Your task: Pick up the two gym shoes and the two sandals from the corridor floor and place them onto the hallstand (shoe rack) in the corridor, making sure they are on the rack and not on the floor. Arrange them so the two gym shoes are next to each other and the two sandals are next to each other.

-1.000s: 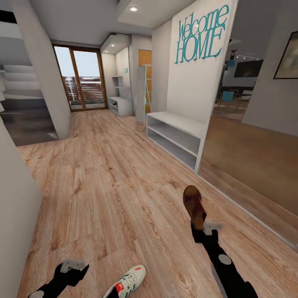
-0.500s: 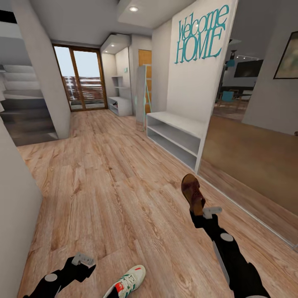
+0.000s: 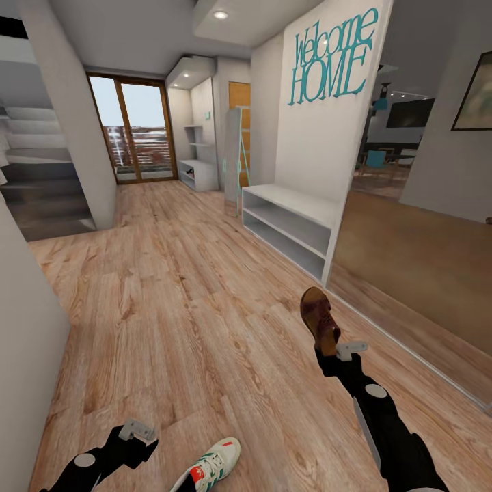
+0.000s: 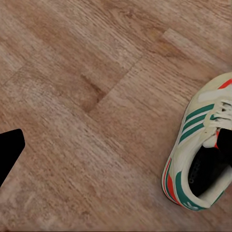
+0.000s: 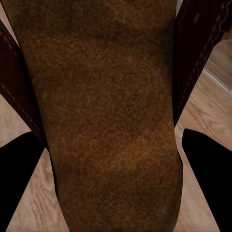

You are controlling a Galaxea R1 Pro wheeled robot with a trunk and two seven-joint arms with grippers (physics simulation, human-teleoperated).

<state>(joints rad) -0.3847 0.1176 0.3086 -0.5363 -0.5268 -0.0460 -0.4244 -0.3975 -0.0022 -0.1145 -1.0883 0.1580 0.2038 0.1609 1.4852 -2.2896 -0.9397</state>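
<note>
One brown sandal (image 3: 319, 325) clamped in the right gripper (image 3: 333, 355), lifted clear of the wood floor (image 3: 191, 307). One sneaker (image 3: 208, 467) lying on the planks just beside the left gripper (image 3: 133, 437) — fingers there impossible to judge as spread or closed. Hallstand (image 3: 197, 164) well down the corridor, something small and dark, likely a shoe, on its lower shelf — near grey bench (image 3: 290, 225) bare. Early days: likely one shoe racked as far as shown, second sandal and second sneaker unaccounted for.

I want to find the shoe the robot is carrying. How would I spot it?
Start at the white wall with teal "Welcome HOME" lettering, then drop past the pale grey two-shelf bench to the wood-plank floor. The dark brown leather sandal is clamped in the right end effector, unlike the cream-white, green-striped sneaker on the floor.
</note>
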